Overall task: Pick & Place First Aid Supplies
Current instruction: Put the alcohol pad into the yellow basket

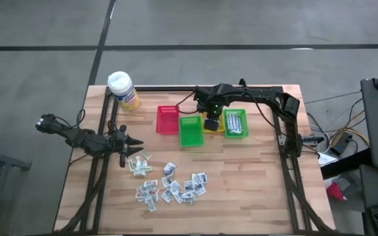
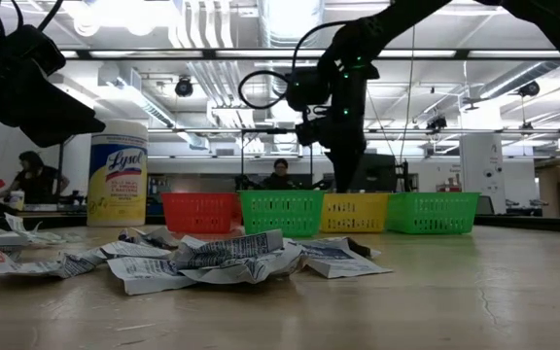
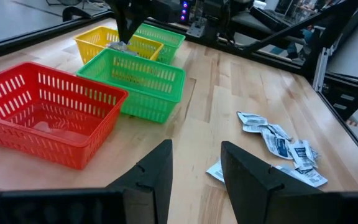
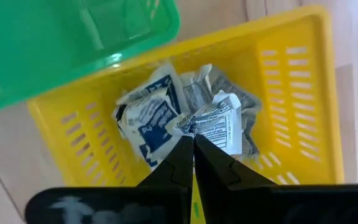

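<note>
Right gripper (image 4: 193, 144) poised over the yellow bin (image 4: 303, 93), fingers pressed together on a crumpled white packet (image 4: 213, 124), above the other packets already lying on the bin floor. Release judged to be the step in hand: drop path straight down, bin walls on all sides of the fingertips, adjacent green bin (image 4: 55, 43) just beside and to be avoided. Left gripper (image 3: 194, 162) held low over the bare wood of the table (image 3: 229, 99), fingers part-open and empty, pointing toward the row of bins, with the red bin (image 3: 48, 112) nearest. Loose supplies (image 1: 169, 183) scattered on the near half of the table, just beside and ahead of the left fingertips, well apart from the right arm. Next pick judged to fall to the left arm, with nearest packet (image 3: 215, 171) flat against the wood.
</note>
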Tool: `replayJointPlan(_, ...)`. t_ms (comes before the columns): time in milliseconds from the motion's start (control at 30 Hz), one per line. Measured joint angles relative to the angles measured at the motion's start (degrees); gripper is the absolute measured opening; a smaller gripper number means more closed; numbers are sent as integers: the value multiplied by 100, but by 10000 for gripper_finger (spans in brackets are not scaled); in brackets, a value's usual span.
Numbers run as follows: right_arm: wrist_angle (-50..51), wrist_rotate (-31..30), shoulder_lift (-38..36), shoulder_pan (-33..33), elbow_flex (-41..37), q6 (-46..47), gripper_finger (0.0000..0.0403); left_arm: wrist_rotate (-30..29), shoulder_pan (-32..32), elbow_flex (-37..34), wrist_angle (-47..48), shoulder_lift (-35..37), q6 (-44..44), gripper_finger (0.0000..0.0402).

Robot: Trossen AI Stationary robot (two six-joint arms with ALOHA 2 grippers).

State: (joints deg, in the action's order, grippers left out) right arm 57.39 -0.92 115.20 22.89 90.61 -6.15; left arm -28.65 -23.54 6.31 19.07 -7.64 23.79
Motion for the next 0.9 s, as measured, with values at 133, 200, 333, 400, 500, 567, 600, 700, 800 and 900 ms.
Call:
replayJointPlan(133, -132, -13, 0, 20, 2, -2, 8, 1, -1, 0, 0, 2, 0, 131)
replayJointPlan(200, -147, -53, 0, 39, 2, -4, 9, 0, -1, 0, -2, 2, 0, 131)
replayJointPlan(333, -143, -52, 0, 105, 2, -40, 11, -2, 0, -2, -4, 2, 0, 131)
replayJointPlan(400, -143, -53, 0, 136, 2, -124, 19, -4, -1, 0, -7, 2, 0, 131)
replayJointPlan(500, -143, -53, 0, 176, 2, -159, 43, -4, -1, 0, -8, 2, 19, 131)
replayJointPlan(567, -145, -55, 0, 201, 2, -165, 61, -4, 0, -1, -11, 2, 25, 131)
replayJointPlan(600, -145, -55, 0, 208, 2, -218, 70, -4, 0, -1, -13, 2, 29, 131)
replayJointPlan(700, -155, -57, 0, 208, 2, -426, 96, -4, 1, -2, -17, 2, 35, 131)
replayJointPlan(800, -162, -53, 0, 206, 4, -488, 117, -4, 0, -2, -18, 2, 39, 131)
replayJointPlan(900, -164, -53, 0, 204, 4, -590, 136, -3, 0, -5, -50, 2, 96, 131)
